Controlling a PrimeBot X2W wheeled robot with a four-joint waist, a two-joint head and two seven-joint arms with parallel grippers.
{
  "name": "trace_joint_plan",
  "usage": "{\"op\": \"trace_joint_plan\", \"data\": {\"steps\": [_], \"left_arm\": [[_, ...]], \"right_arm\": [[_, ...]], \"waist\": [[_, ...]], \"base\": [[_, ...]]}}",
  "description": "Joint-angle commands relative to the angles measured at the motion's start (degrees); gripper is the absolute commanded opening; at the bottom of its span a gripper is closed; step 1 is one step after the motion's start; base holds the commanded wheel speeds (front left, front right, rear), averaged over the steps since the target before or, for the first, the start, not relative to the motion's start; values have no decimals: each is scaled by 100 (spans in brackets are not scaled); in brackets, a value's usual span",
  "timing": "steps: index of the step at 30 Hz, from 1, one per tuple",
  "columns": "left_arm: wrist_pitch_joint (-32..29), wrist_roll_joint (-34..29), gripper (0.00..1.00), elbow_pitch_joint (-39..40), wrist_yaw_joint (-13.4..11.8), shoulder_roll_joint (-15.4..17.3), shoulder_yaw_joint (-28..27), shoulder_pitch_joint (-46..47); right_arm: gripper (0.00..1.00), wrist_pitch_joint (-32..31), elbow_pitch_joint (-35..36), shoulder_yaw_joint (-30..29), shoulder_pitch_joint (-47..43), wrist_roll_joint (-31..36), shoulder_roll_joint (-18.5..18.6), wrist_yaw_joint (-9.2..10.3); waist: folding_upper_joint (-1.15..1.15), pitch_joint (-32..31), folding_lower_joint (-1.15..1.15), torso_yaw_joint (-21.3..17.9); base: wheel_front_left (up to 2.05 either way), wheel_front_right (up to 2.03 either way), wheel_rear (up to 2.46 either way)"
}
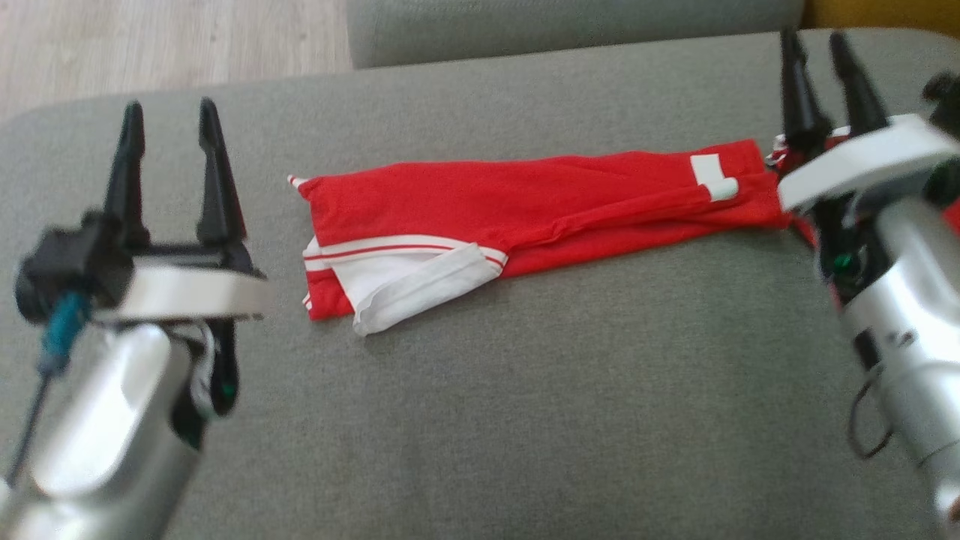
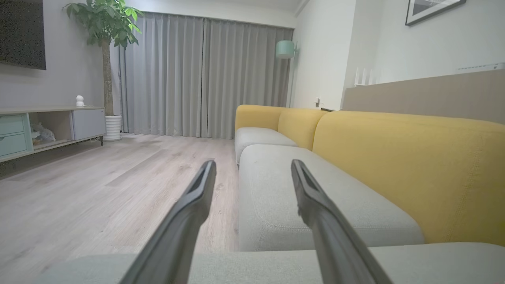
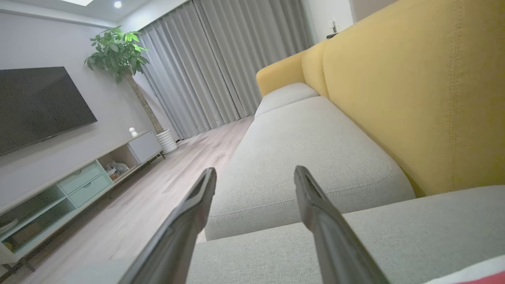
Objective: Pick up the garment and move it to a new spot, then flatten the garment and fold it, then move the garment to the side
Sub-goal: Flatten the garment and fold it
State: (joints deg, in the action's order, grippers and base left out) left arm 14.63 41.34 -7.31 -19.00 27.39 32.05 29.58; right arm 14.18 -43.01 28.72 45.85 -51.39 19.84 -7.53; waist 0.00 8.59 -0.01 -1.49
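The garment (image 1: 525, 210) is red with white stripes and white trim, lying folded into a long band across the grey sofa seat (image 1: 525, 420). My left gripper (image 1: 171, 112) stands open to the left of the garment's striped end, apart from it, with nothing between its fingers. My right gripper (image 1: 817, 41) is open at the garment's right end, its arm covering that end of the cloth. In the left wrist view the left gripper (image 2: 253, 162) points along the sofa, empty. The right gripper (image 3: 254, 169) is likewise empty, and a red and white corner of the garment (image 3: 469, 275) shows at the bottom right.
Another grey seat cushion (image 1: 570, 26) lies beyond this one, with wooden floor (image 1: 150, 45) at the far left. Yellow backrests (image 2: 414, 169) run along the sofa's right side. A TV cabinet (image 3: 79, 181), a potted plant (image 2: 106, 23) and curtains (image 2: 205, 75) stand across the room.
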Motion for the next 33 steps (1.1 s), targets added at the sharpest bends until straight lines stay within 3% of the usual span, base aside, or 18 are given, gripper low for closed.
{"op": "trace_joint_plan", "data": {"steps": [1, 6, 8, 12, 19, 27, 33], "left_arm": [[34, -260, 100, 308, -53, -48, -539, -151], [36, -865, 100, 446, -19, -621, -1366, -1188], [36, -1095, 100, 480, 109, -873, -1657, -1561], [36, -1428, 100, 385, 491, -1415, -2114, -2158], [36, -1945, 100, 200, 1125, -2066, -2623, -2439], [37, -2353, 100, 23, 1590, -2265, -2838, -2176], [37, -2550, 100, -87, 1848, -2362, -2856, -1886]], "right_arm": [[100, 73, 176, -262, -210, 257, -193, 4], [100, 80, 776, -1402, -1133, 1425, -941, 4], [100, 80, 989, -1717, -1577, 1847, -1275, 4], [100, 81, 1345, -2038, -2325, 2565, -1580, 4], [100, 81, 1780, -2142, -2997, 2787, -1692, 4], [100, 82, 1812, -2266, -2709, 2962, -1694, 4], [100, -93, 1291, -3026, -1955, 3324, -1695, 4]], "waist": [[0, -131, 1, -50], [0, -285, 1, -150], [0, -312, 1, -181], [0, -341, 1, -184], [0, -276, 1, -86], [0, 55, 1, 18], [0, 455, 1, 168]], "base": [[0, 0, 0], [0, 0, 0], [0, 0, 0], [0, 0, 0], [0, 0, 0], [0, 0, 0], [0, 0, 0]]}}
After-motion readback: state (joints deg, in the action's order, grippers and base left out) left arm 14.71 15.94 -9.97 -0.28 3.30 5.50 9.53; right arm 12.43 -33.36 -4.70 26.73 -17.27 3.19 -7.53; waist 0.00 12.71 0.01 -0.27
